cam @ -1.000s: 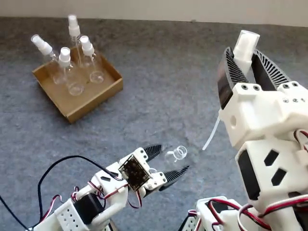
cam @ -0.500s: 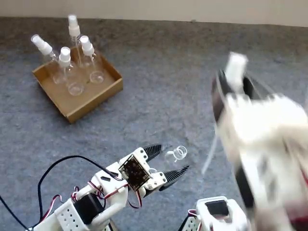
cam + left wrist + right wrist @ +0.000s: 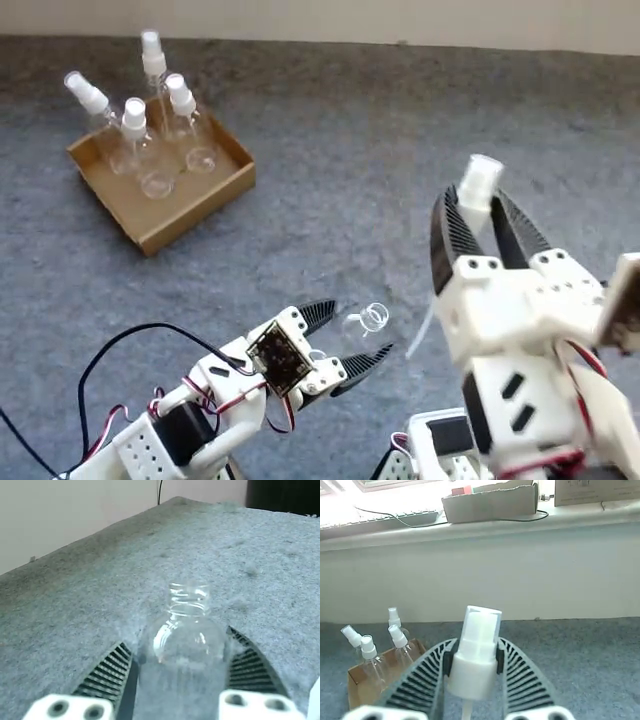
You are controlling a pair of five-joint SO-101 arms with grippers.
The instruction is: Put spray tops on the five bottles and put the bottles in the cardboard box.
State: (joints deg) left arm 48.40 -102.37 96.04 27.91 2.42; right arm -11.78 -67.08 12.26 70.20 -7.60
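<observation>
A clear bottle without a top [image 3: 366, 320] lies between the fingers of my left gripper [image 3: 350, 336], low over the grey carpet near the front. The left wrist view has the bottle [image 3: 184, 645] filling the gap, its open threaded neck pointing up, with my left gripper [image 3: 178, 641] shut on it. My right gripper [image 3: 472, 203] is raised at the right, shut on a white spray top [image 3: 480, 178] whose thin dip tube [image 3: 425, 320] hangs down. The right wrist view has this spray top [image 3: 475, 652] upright between the pads of the right gripper [image 3: 476, 647].
The cardboard box [image 3: 200, 214] sits at the back left and holds several capped bottles [image 3: 150, 150]; the right wrist view shows the box [image 3: 356, 680] too. Grey carpet covers the table. A pale wall runs along the far edge.
My right arm has swung lower and to the left with the spray top, closer to the bottle. The left arm and the bottle have stayed put.
</observation>
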